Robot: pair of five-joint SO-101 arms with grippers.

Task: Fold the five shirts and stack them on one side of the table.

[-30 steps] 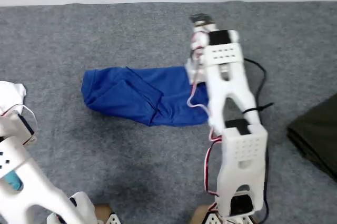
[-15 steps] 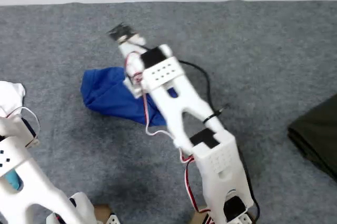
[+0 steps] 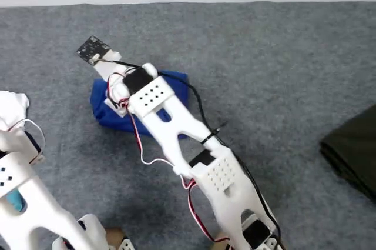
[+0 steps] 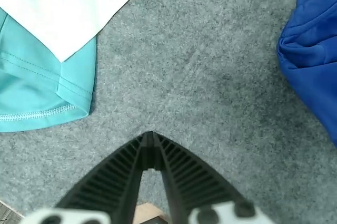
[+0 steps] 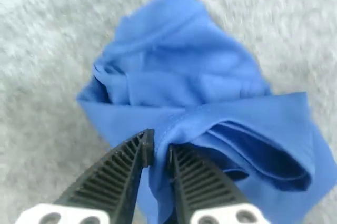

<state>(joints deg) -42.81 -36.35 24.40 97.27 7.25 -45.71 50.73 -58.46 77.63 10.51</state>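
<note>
Left gripper hangs closed on nothing above the grey mat, near a white shirt lying over a teal shirt (stacked at the table's left edge). Toward the middle, the blue shirt lies bunched, a fold pinched in the right gripper. A dark shirt lies at the far right edge

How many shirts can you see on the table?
4. A blue shirt in the right claw; a white shirt at the table's left edge, lying over a teal shirt; a dark shirt at the right edge. More may be hidden.
</note>
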